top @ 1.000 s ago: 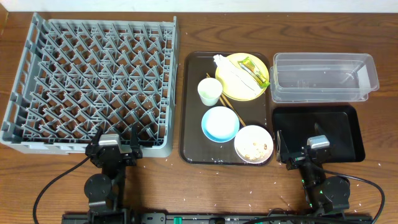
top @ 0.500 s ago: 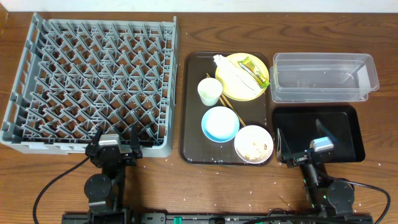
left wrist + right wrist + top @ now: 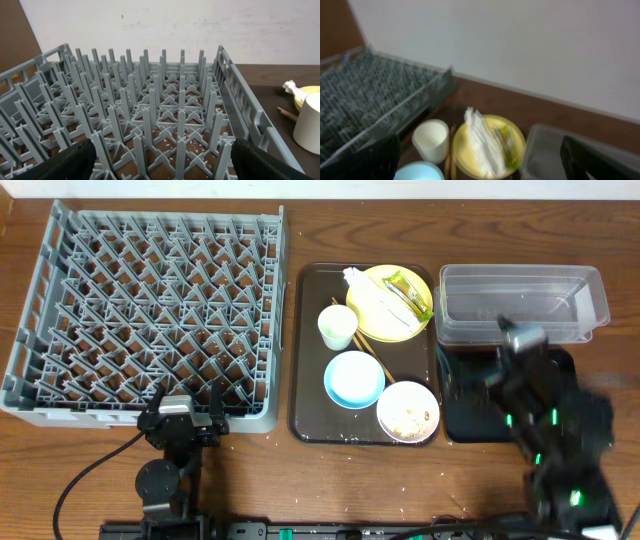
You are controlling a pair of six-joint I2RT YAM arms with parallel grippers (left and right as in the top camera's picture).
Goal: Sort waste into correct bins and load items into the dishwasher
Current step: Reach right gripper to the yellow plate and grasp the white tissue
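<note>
On the yellow plate (image 3: 372, 323) lie the white napkin (image 3: 375, 298) and the green-and-yellow wrapper (image 3: 410, 293). The white cup (image 3: 338, 327), blue bowl (image 3: 354, 378), chopsticks (image 3: 372, 360) and white bowl (image 3: 408, 411) with rice scraps sit beside it. My right gripper (image 3: 500, 360) is open, empty and blurred above the black tray (image 3: 465, 418), next to the clear tub (image 3: 520, 305). Its wrist view shows the napkin (image 3: 482, 140), wrapper (image 3: 507, 145) and cup (image 3: 431, 139) ahead. My left gripper (image 3: 186, 392) is open and empty at the near edge of the grey rack (image 3: 150, 310).
The dishes stand on a dark brown serving tray (image 3: 310, 360) between the rack and the bins. Loose rice grains lie on the table near the rack's front edge and under its pegs (image 3: 195, 145).
My right arm has risen from the table's front edge and moved back over the black tray, towards the clear tub. The left arm has not moved.
</note>
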